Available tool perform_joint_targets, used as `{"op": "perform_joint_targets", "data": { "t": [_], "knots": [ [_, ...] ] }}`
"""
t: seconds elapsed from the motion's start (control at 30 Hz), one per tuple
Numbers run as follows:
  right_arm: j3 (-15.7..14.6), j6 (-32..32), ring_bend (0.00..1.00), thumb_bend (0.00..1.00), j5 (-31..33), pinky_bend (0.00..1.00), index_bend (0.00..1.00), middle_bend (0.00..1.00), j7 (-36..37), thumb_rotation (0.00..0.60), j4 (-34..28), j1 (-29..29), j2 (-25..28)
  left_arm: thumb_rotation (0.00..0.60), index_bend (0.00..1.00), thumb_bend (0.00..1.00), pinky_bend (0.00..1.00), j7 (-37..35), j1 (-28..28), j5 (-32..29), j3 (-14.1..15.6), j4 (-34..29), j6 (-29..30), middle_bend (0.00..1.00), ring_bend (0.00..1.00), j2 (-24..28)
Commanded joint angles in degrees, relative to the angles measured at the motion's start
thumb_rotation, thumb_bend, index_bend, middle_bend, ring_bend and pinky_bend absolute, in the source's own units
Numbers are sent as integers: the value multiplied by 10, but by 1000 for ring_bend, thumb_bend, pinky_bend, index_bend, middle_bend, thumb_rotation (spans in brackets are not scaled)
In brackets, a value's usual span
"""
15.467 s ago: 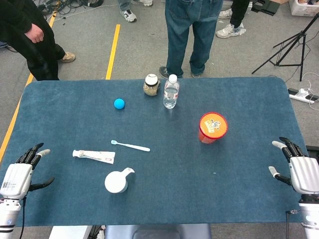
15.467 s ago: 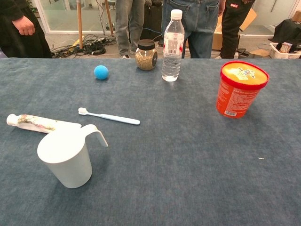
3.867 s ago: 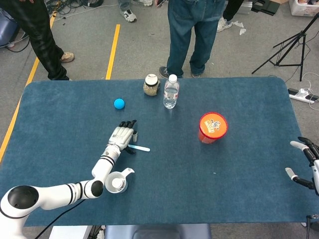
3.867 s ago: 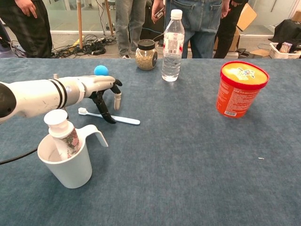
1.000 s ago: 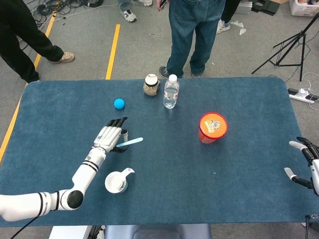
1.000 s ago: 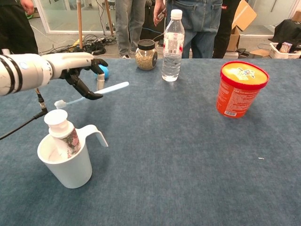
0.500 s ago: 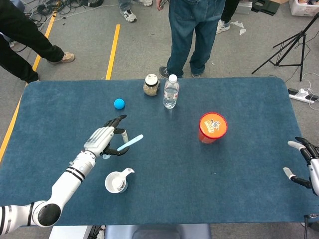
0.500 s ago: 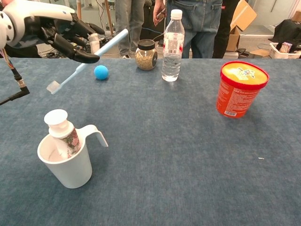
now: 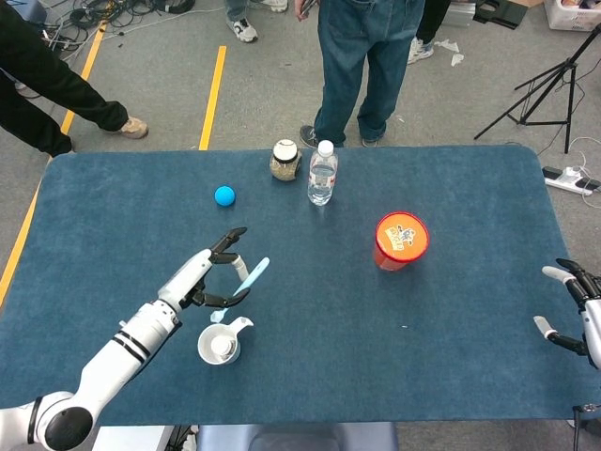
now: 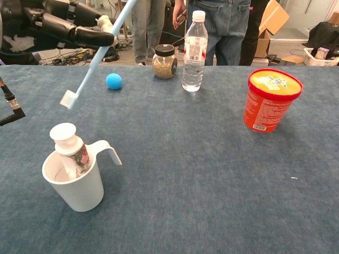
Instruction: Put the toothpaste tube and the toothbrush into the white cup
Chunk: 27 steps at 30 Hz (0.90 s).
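The white cup (image 9: 219, 344) (image 10: 74, 181) stands near the table's front left with the toothpaste tube (image 10: 71, 150) upright inside it, cap up. My left hand (image 9: 211, 277) (image 10: 63, 26) pinches the light blue toothbrush (image 9: 240, 287) (image 10: 94, 58) and holds it high, tilted, bristle end down. The bristles hang above and a little behind the cup, apart from it. My right hand (image 9: 575, 310) rests open at the table's right edge, seen only in the head view.
A blue ball (image 9: 224, 195), a lidded jar (image 9: 285, 160) and a water bottle (image 9: 322, 174) stand at the back of the blue table (image 9: 451, 338). An orange tub (image 9: 401, 241) sits right of centre. People stand behind the table.
My left hand has lifted the toothbrush higher and carried it toward the cup, tipping it steeper with the bristles down. The right hand has moved slightly.
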Motion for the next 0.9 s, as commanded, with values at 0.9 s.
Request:
{"op": "perform_joint_targets", "data": {
  "t": [0.9],
  "knots": [
    [0,1,240,156,0,579,269,189,3,600,1,0,0,600,585,332,0,-266,75,262,76,148,84,0,0,-151]
  ]
}}
